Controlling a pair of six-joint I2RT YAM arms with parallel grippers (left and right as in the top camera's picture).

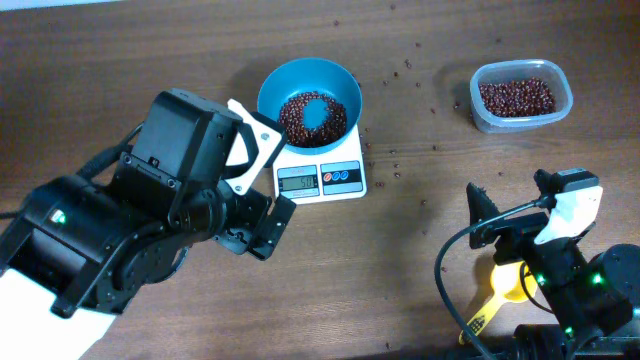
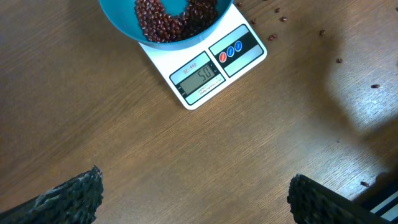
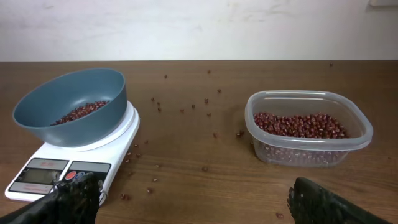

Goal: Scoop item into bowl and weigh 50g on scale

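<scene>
The teal bowl (image 1: 310,88) sits on the white scale (image 1: 322,180) at mid-table and holds dark red-brown beans (image 1: 300,115). In the left wrist view the scale (image 2: 214,65) shows 50 on its display, with the bowl (image 2: 124,18) at the top edge. My left gripper (image 2: 196,199) is open over bare wood just in front of the scale, holding nothing. My right gripper (image 3: 193,202) is open too and empty, low over the table. It faces the bowl (image 3: 68,102), the scale (image 3: 93,152) and the clear tub (image 3: 308,127).
The clear tub (image 1: 520,95) at the back right holds more beans (image 1: 517,97). Loose beans (image 3: 204,168) lie scattered on the wood between scale and tub. A yellow scoop (image 1: 498,292) lies on the table under my right arm (image 1: 570,265). My left arm (image 1: 120,230) fills the left side.
</scene>
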